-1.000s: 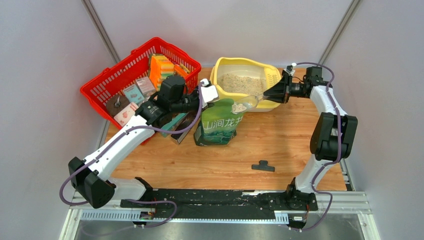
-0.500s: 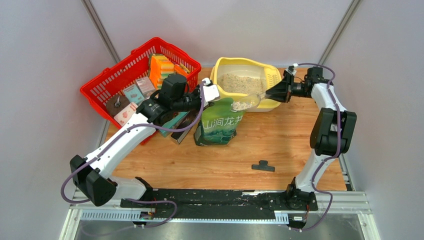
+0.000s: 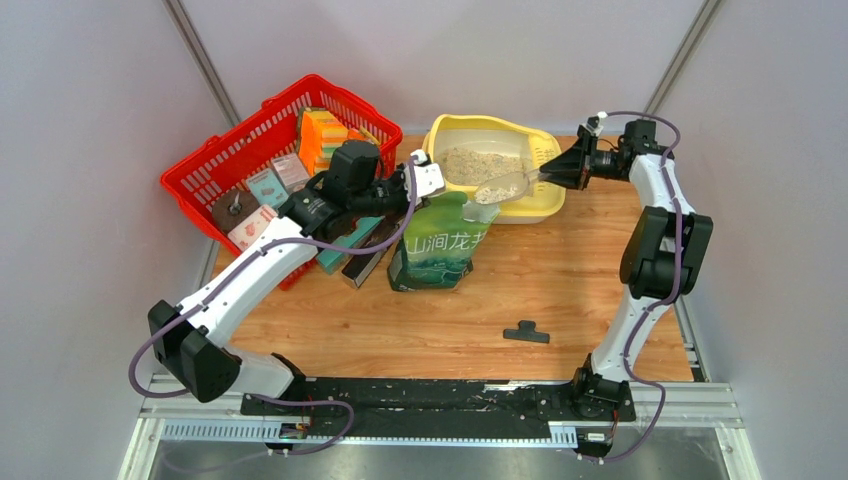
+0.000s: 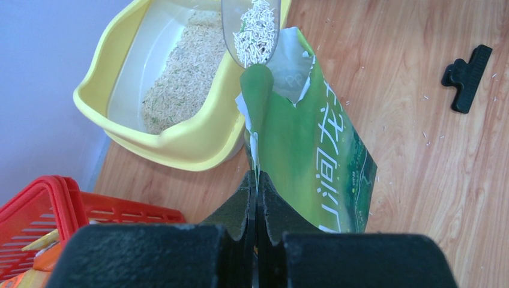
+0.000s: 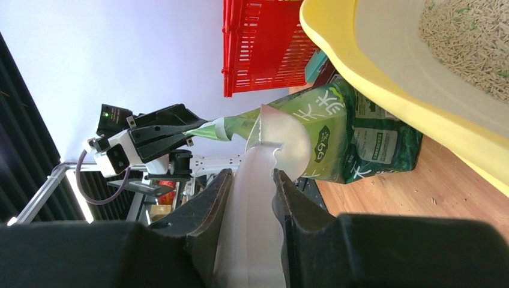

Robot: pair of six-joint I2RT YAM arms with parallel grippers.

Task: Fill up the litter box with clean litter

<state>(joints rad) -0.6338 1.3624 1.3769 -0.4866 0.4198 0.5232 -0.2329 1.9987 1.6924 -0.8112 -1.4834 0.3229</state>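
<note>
Left wrist: litter (image 4: 255, 30) in scoop (image 4: 228, 33) (R wrist: underside only).

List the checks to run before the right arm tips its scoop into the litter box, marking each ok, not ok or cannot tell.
1. Right tool shut on the scoop handle: ok.
2. Scoop holds clean litter: ok.
3. Scoop bowl fully over the litter box basin: cannot tell; it hangs by the front rim.
4. Left tool pinches the green bag by its torn top, bag upright: ok.
5. Basin has room: ok, bare white floor shows.
</note>
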